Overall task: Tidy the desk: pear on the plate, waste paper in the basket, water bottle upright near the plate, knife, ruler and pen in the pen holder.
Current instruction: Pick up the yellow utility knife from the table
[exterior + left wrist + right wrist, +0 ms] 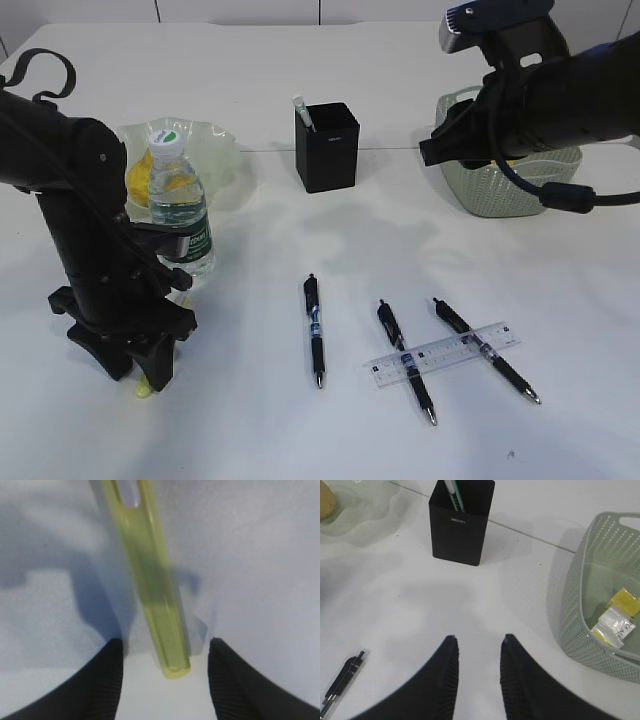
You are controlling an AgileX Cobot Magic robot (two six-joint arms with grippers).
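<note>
On the white desk, the water bottle stands upright in front of the green plate, which holds the pear. The black pen holder sits mid-desk with one item in it. Three pens and a clear ruler lie nearer the front; the ruler crosses two pens. The basket sits behind the right arm. The left gripper points down at the desk beside the bottle.

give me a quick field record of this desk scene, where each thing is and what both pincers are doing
pear: on plate
water bottle: upright by plate
pen holder: one item inside
basket: holds waste paper
pens: three on desk
ruler: across two pens
left pincer: open around yellow-green knife
right pincer: empty, above desk
</note>
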